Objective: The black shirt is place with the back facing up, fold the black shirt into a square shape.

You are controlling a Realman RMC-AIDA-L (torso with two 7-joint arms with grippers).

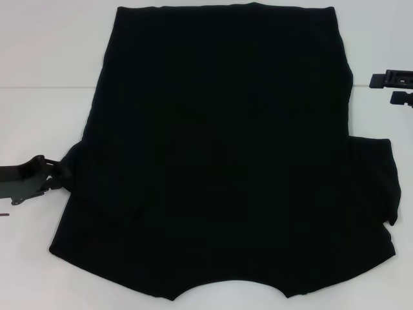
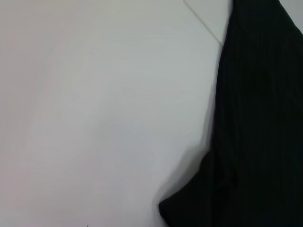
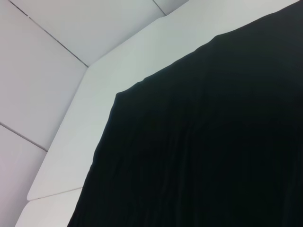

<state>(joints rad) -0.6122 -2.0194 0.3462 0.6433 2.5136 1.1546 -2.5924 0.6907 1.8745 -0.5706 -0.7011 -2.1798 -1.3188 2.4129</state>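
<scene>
The black shirt [image 1: 219, 148] lies flat on the white table, plain side up, hem at the far side and the curved neck edge near me. Its right sleeve [image 1: 374, 187] sticks out sideways. At the shirt's left edge only a short sleeve tip [image 1: 70, 169] shows, and my left gripper [image 1: 46, 175] sits low on the table right against it, fingers spread, holding nothing that I can see. The left wrist view shows that sleeve corner [image 2: 189, 205] and the shirt's side [image 2: 260, 118]. Off the shirt's far right side, my right gripper [image 1: 395, 88] hovers open and empty. The shirt's far corner [image 3: 189, 151] fills the right wrist view.
The white table [image 1: 45, 97] has bare surface to the left and right of the shirt. Its far edge and panel seams [image 3: 71, 52] show beyond the shirt's hem in the right wrist view.
</scene>
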